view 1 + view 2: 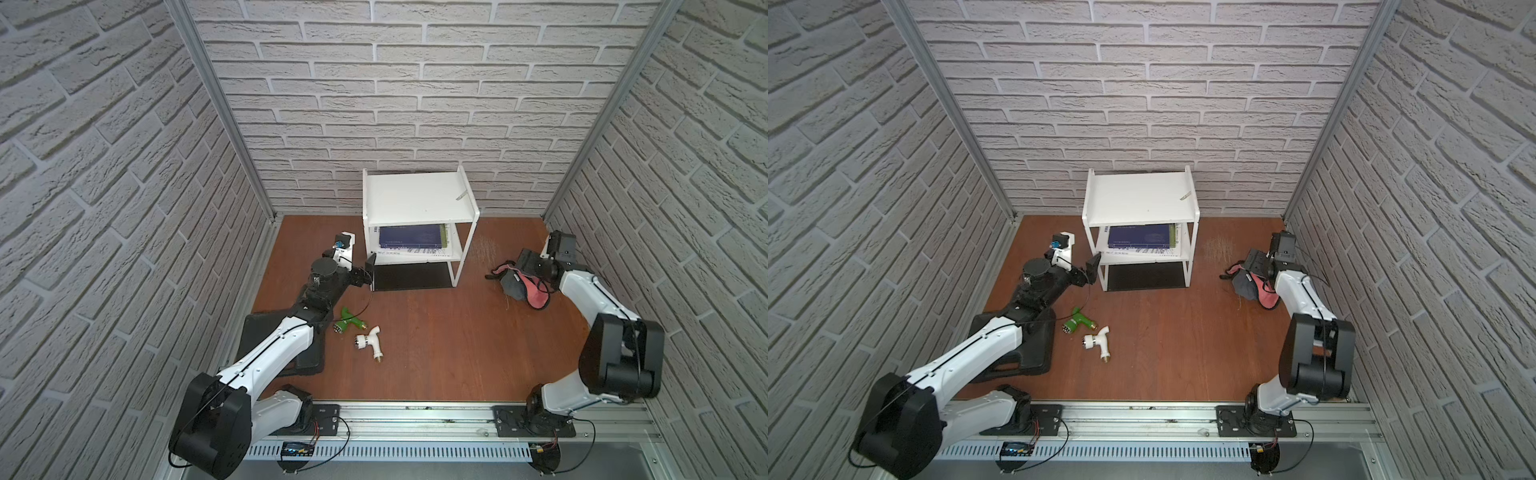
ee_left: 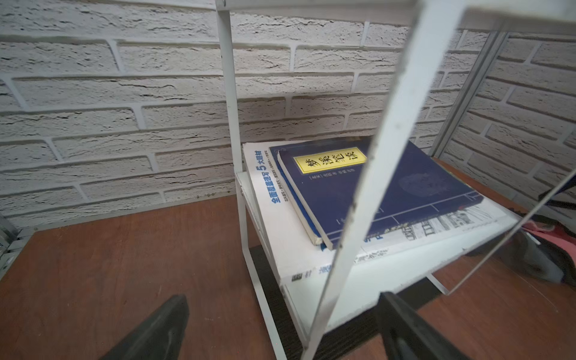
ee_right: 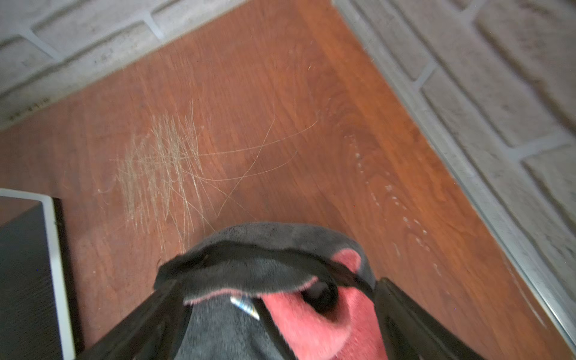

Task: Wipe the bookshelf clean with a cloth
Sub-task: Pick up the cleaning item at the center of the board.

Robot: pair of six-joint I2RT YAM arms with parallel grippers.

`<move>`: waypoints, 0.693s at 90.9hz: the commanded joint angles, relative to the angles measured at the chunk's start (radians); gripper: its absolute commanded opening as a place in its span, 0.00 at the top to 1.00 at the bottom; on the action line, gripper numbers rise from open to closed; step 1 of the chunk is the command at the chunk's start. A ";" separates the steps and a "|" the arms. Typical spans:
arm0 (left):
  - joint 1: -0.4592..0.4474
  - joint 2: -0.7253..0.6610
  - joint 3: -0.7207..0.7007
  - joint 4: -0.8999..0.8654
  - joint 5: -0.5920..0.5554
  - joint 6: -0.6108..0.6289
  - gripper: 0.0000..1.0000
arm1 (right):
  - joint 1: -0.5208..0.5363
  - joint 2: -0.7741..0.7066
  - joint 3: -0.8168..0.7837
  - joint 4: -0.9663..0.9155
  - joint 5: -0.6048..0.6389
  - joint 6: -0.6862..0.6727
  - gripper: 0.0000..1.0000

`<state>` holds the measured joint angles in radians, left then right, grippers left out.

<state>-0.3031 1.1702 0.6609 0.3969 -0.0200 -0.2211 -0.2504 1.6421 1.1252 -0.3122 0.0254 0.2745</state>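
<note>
So the cloth (image 1: 521, 286) was found bunched up on the counter (image 1: 436, 345) near its right edge, well apart from the bookshelf (image 1: 417, 199) parked at the middle of the back edge. The right gripper (image 3: 274, 286) was held over it with jaws spread wide, nothing pinched, probably lined up for a grab. The left gripper (image 2: 282, 297), also spread apart, was placed just by the bookshelf's front left leg, likely to steady it.
</note>
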 commanded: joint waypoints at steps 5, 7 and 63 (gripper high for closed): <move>-0.001 0.040 0.075 0.017 -0.042 0.003 0.02 | 0.027 0.139 0.084 -0.211 -0.115 -0.081 0.01; -0.002 0.045 0.082 0.014 -0.043 0.002 0.02 | 0.035 0.146 0.081 -0.217 -0.121 -0.081 0.01; 0.053 0.061 0.138 -0.054 0.034 -0.035 0.07 | 0.085 -0.378 -0.237 0.183 -0.270 0.021 0.97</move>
<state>-0.2646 1.2388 0.7570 0.3359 -0.0170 -0.2440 -0.1829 1.4101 0.8955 -0.2340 -0.1440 0.2733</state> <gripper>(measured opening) 0.965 0.130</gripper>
